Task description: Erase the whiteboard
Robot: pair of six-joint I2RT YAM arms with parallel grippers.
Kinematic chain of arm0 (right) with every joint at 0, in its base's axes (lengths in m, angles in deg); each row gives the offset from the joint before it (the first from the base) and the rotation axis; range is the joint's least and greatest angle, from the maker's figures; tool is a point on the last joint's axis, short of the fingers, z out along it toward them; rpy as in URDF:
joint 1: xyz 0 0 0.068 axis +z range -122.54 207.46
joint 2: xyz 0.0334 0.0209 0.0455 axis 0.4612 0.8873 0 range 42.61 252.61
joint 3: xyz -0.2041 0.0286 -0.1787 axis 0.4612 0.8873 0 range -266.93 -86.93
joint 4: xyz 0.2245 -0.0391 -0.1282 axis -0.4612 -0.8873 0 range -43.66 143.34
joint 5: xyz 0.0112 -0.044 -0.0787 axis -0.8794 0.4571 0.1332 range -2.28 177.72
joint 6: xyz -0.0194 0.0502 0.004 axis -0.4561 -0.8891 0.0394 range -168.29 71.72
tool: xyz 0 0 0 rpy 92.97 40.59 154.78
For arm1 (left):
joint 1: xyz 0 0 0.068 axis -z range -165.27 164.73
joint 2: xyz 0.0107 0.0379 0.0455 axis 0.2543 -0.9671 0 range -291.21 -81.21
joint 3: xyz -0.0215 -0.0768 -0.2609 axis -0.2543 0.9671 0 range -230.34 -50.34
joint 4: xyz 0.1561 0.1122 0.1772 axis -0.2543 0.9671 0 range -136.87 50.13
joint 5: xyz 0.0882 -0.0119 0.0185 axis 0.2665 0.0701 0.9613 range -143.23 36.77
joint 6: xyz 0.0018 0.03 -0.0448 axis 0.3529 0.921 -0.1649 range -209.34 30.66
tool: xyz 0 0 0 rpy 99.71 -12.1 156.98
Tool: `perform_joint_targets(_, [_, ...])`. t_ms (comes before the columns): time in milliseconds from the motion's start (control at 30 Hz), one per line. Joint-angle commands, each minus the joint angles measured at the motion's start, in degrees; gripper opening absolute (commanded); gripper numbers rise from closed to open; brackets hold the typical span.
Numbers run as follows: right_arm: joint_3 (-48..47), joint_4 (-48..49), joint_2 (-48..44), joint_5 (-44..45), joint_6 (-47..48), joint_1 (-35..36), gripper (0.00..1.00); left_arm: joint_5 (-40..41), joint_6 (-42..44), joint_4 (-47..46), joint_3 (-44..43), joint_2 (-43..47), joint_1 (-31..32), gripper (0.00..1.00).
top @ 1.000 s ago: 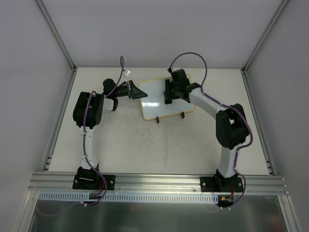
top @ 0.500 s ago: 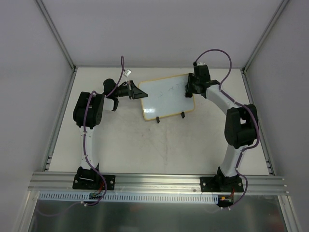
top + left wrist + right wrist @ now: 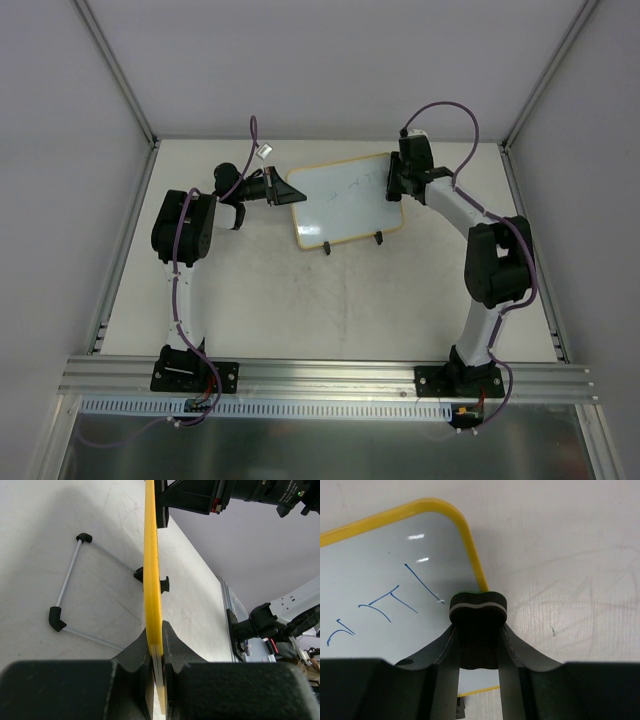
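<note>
1. The whiteboard (image 3: 340, 205) stood on the far middle part of the table (image 3: 300, 310), between the two arms. Its white face was turned toward the top camera, and its right end lay a little farther back than its left.
2. Two small black feet (image 3: 327, 247) showed at the board's near edge.
3. The left fingers (image 3: 282, 190) were closed on the board's left end. In the left wrist view the yellow frame (image 3: 151, 570) ran edge-on between the two black fingers (image 3: 168, 647), and both pressed against it.
4. A wire stand (image 3: 67, 587) with black corner caps lay on the table just left of the frame in the left wrist view.
5. The right fingers (image 3: 398, 185) hung over the board's right end. In the right wrist view these fingers (image 3: 506, 645) were closed on a small dark eraser (image 3: 478, 608), a block with a pale stripe held between their tips.
6. The eraser lay over the yellow frame at the board's right edge, near a rounded corner. How firmly it pressed there cannot be told.
7. Blue strokes (image 3: 390, 602) marked the white surface (image 3: 375, 560) left of the eraser, and the nearest stroke ended just beside it.
</note>
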Motion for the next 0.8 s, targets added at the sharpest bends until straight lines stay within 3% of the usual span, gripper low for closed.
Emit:
perform_joint_targets(0, [-0.3, 2.1, 2.7, 6.1, 2.1, 2.5, 0.00, -8.0, 7.0, -10.4, 0.4, 1.7, 1.2, 0.00])
perform_joint_targets(267, [-5.6, 2.1, 6.3, 5.4, 1.7, 12.7, 0.00, -7.8, 7.0, -10.5, 0.7, 1.8, 1.1, 0.00])
perform_joint_targets(767, [-9.8, 2.1, 11.6, 2.6, -0.2, 24.9, 0.00, -7.9, 7.0, -10.2, 0.5, 1.8, 1.2, 0.00])
